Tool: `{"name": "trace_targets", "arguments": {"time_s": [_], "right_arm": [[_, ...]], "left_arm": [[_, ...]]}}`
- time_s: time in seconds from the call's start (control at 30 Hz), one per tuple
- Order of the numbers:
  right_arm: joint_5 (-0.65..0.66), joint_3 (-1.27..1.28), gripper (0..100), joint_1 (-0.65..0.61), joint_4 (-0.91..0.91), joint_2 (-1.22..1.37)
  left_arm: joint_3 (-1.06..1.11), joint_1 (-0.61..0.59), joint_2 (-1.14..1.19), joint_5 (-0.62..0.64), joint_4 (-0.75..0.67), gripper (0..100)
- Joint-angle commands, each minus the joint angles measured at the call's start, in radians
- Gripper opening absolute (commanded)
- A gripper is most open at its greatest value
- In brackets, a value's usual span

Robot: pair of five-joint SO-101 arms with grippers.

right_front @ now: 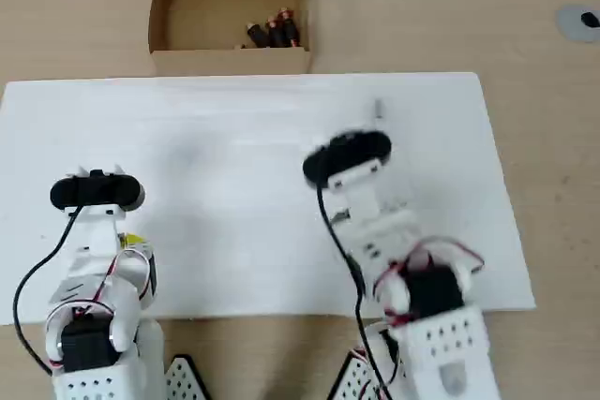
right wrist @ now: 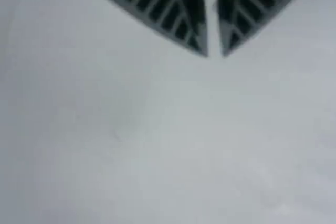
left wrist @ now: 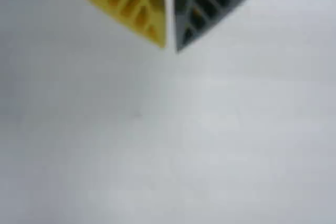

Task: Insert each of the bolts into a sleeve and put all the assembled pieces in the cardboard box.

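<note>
The cardboard box point(right_front: 169, 21) stands at the far edge of the white mat, with several dark and red assembled pieces point(right_front: 273, 32) in its right corner. A small grey piece point(right_front: 379, 110) lies on the mat just beyond the right arm point(right_front: 347, 158); I cannot tell whether it is a bolt or a sleeve. My left gripper point(left wrist: 169, 46), one finger yellow and one black, is shut with nothing in it, above bare mat. My right gripper point(right wrist: 214, 53) hangs over bare mat too, its dark fingers closed to a thin slit and holding nothing. The left arm point(right_front: 97, 190) sits at the near left.
The white mat point(right_front: 234, 231) covers most of the wooden table point(right_front: 544, 119). A round grey fitting point(right_front: 579, 22) is set in the table at the far right. Cables run along both arms.
</note>
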Motion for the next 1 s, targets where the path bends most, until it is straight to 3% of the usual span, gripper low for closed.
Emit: {"name": "trace_targets", "arguments": {"time_s": [0.0, 0.23, 0.53, 0.97], "right_arm": [[0.028, 0.148, 0.9, 0.008, -0.072, -0.228], [0.028, 0.426, 0.9, 0.010, -0.084, -0.604], [0.021, 0.506, 0.9, 0.010, -0.106, -0.601], [0.025, 0.507, 0.9, 0.008, -0.106, -0.601]], "left_arm": [[0.017, -0.017, -0.008, -0.005, -0.020, 1], [0.080, -0.017, -0.008, -0.005, -0.023, 1], [0.195, -0.015, -0.008, -0.006, -0.176, 1], [0.195, -0.015, -0.008, -0.009, -0.178, 1]]}}
